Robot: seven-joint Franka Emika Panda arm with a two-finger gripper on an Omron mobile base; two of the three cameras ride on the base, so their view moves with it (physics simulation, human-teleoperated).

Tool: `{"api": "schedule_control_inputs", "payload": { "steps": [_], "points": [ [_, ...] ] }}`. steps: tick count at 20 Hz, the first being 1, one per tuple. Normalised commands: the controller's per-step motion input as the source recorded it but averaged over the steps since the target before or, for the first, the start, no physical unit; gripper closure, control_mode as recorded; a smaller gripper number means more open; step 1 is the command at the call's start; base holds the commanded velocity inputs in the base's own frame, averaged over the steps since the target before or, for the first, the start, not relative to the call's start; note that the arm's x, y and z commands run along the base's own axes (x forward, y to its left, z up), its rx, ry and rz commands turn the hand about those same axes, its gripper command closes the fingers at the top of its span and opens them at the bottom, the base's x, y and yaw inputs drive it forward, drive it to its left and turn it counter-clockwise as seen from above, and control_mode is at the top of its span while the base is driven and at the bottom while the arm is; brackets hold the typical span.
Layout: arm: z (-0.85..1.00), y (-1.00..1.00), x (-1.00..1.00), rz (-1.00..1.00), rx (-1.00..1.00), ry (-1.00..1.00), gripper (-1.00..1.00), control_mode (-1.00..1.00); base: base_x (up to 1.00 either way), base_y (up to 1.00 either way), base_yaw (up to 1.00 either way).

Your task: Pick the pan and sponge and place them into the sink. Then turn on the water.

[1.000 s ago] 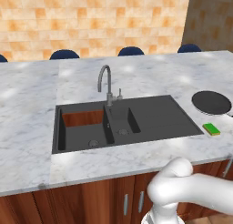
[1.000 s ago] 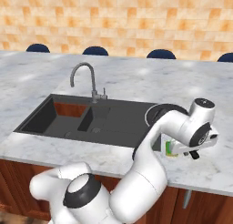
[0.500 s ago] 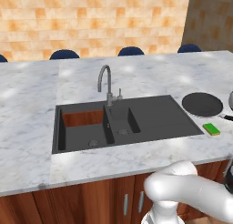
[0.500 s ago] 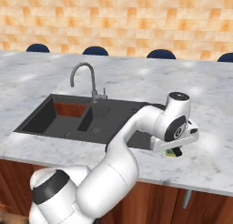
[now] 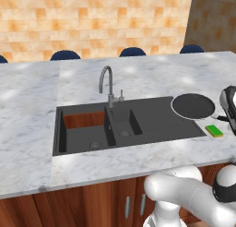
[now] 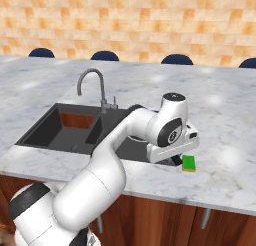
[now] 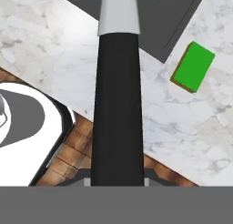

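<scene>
Evenly and brightly lit from above, no single source evident. Soft pale highlights on the marble table [image 5: 152,78] toward the upper middle of both base views. Only faint shadows, under the faucet [image 5: 107,85] and inside the sink [image 5: 83,138] basins. Sharp throughout, rendered, without blur, grain or edge distortion. Flat shading in the hand view, no glare.

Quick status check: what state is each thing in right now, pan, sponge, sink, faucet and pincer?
pan: over the sink's drainboard end, its black handle gripped
sponge: flat on the counter beside the sink, untouched
sink: both basins hold nothing
faucet: off, no water running
pincer: shut on the pan handle
</scene>
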Motion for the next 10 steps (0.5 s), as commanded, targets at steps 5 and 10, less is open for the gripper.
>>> {"api": "schedule_control_inputs", "payload": {
  "steps": [5,10],
  "points": [
    [0.15,0.49,-0.05,0.09,-0.02,0.00,1.00,-1.00,0.00,0.00,0.00],
    [0.07,0.49,-0.01,0.09,-0.01,0.00,1.00,-1.00,0.00,0.00,0.00]
  ]
}}
